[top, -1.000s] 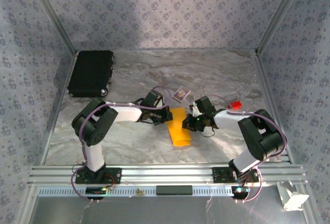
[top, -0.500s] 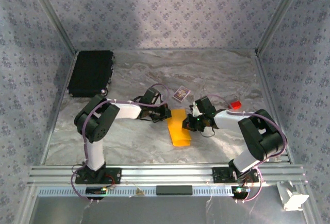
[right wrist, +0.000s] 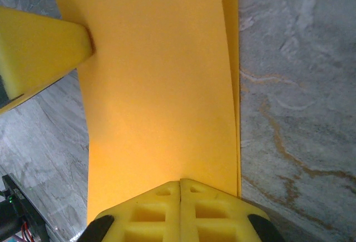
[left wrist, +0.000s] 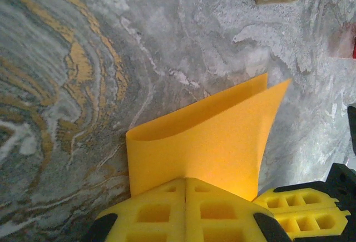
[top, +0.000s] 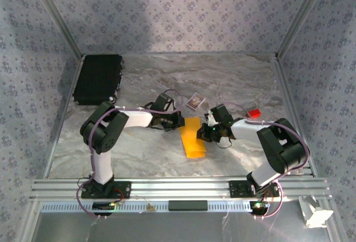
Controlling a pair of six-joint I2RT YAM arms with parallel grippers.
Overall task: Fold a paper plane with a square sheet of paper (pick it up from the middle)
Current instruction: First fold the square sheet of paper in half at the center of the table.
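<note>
Top external view showed the folded sheet of paper [top: 193,137] flat at mid-table. The left gripper [top: 177,122] sat at its ten o'clock edge and the right gripper [top: 207,133] at three o'clock. Both had their fingers pressed together, tips on it. It looked light, limp and easily creased, probably best pinched mid-edge.

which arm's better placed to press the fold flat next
Left, probably. The left jaws, shut, sit on the square sheet of paper beside its rounded, uncreased fold; the right jaws, shut, press nearer the open edges.
</note>
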